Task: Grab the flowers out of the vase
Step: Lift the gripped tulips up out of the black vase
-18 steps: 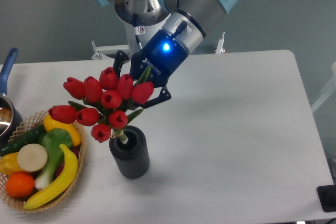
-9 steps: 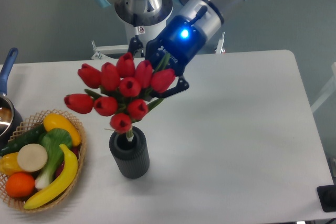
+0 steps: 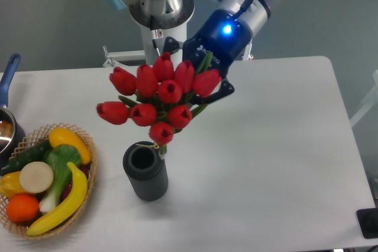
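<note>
You see the blue two-finger gripper (image 3: 204, 84) clenched on the bunch of red tulip flowers (image 3: 160, 100), whose stems point down-left toward the dark ribbed cylindrical vase (image 3: 145, 172) just below.

1. 10 red tulip heads in 1 bunch of flowers (image 3: 160, 100).
2. 1 dark ribbed vase (image 3: 145, 172).
3. 1 wicker basket (image 3: 90, 182) at 8 o'clock.
4. 1 banana (image 3: 63, 201), 1 orange (image 3: 23, 207).
5. 1 gripper (image 3: 204, 84).
</note>
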Tool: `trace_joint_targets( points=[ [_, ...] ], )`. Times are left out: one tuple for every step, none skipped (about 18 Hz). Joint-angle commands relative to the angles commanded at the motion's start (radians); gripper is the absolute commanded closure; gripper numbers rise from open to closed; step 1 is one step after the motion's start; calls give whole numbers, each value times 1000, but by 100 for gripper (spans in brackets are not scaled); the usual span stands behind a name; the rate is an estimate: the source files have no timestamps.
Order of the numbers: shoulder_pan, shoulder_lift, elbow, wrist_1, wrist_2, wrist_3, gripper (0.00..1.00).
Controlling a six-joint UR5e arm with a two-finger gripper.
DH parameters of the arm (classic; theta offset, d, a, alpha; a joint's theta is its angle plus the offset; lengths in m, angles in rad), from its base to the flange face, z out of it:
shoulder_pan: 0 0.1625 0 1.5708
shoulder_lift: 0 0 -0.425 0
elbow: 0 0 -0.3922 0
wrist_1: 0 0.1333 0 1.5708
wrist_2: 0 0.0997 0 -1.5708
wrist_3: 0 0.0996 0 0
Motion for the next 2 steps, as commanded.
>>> trace_joint_targets(
  points=[
    [0, 0, -2, 0, 0, 0, 63],
    [0, 0, -2, 0, 0, -2, 63]
  ],
)
